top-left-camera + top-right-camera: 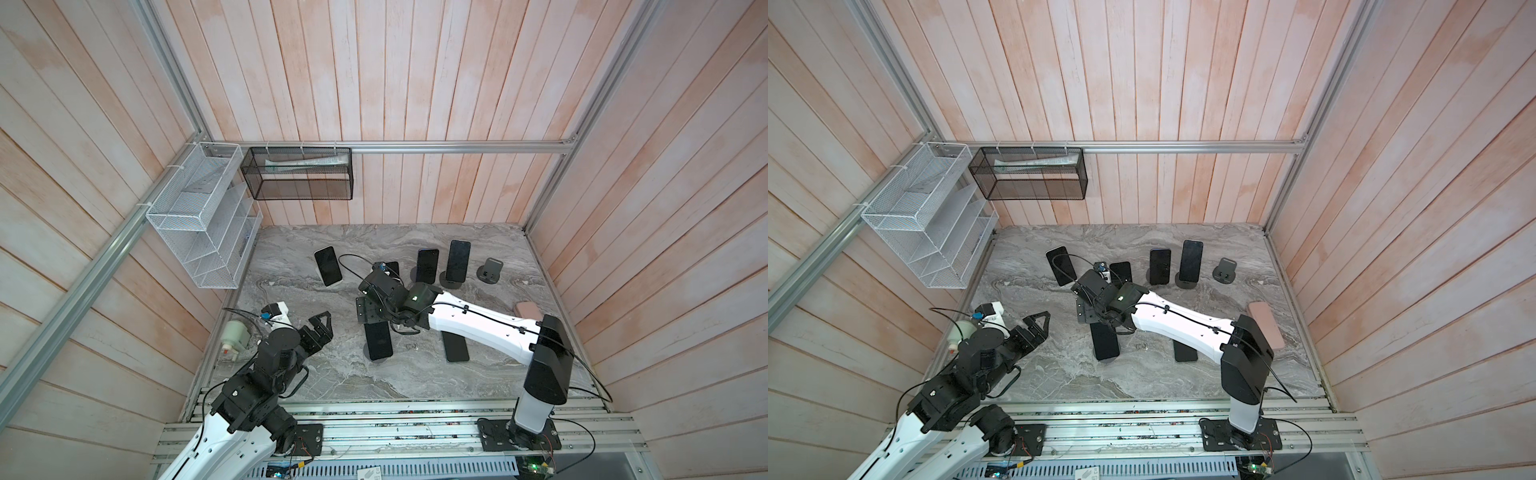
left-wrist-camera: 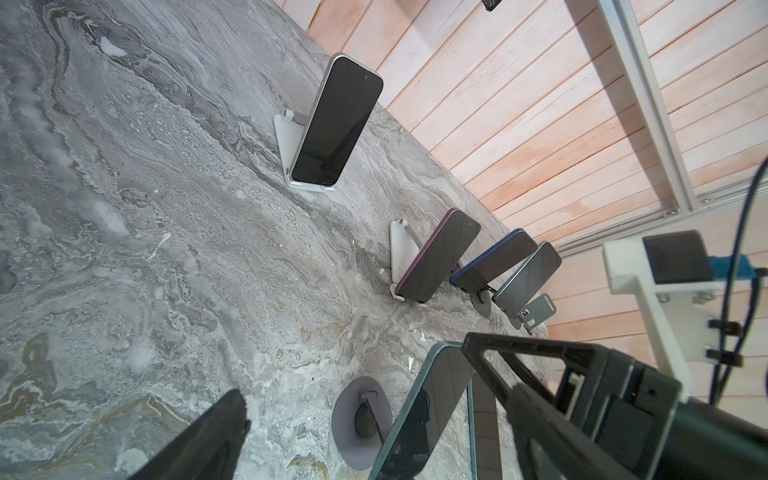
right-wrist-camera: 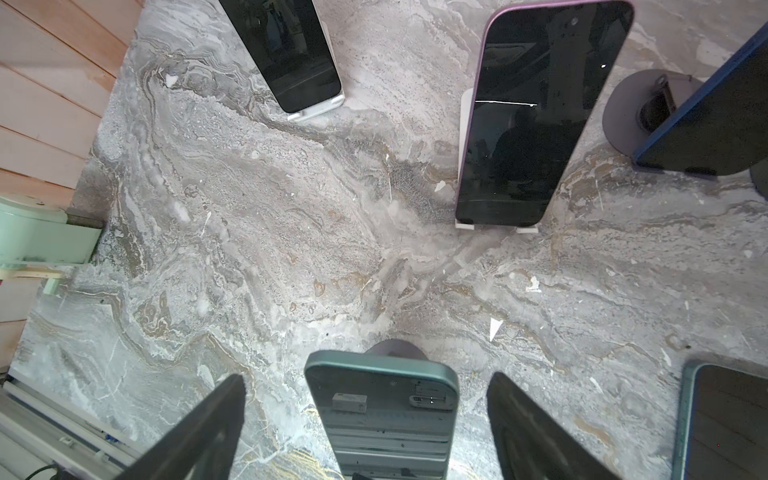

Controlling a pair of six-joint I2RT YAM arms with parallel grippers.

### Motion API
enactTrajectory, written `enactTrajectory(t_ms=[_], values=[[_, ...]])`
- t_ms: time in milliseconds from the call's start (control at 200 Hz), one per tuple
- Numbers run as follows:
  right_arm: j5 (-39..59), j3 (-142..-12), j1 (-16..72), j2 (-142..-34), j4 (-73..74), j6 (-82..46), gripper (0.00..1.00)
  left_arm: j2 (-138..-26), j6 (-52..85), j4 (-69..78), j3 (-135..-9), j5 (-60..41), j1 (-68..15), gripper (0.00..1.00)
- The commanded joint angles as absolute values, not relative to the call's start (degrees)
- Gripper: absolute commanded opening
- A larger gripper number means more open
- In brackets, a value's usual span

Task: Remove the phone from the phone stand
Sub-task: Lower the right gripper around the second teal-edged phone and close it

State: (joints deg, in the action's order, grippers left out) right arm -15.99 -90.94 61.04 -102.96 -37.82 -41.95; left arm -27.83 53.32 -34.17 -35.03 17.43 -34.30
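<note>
Lab cell: aluminium frame (image 1: 415, 146), panel walls (image 1: 415, 83)

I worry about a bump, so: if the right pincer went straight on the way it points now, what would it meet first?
The teal phone, most likely: it stands on its round-based stand, right inside the open right pincer. Depth to the palm is unclear.

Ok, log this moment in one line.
right end effector: open, straddling teal-edged phone, no contact | phone: on round grey stand | left end effector: open, empty

White wire rack (image 1: 199, 216) hangs beside black mesh basket (image 1: 299, 189)
</note>
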Motion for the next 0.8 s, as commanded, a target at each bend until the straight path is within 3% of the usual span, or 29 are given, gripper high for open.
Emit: enactTrajectory(t_ms=[0,795], values=[[-16.21,-91.7,61.23,-103.73,-39.72,-42.1,0.92,-27.48,51.86,-34.9,-34.63,18.98,-34.36,0.99],[-16.18,-87.04,61.76,-106.52,-35.45,-44.37,0.89,-29.41,53.17,-32.44,-35.06,16.09,-34.41,0.99]])
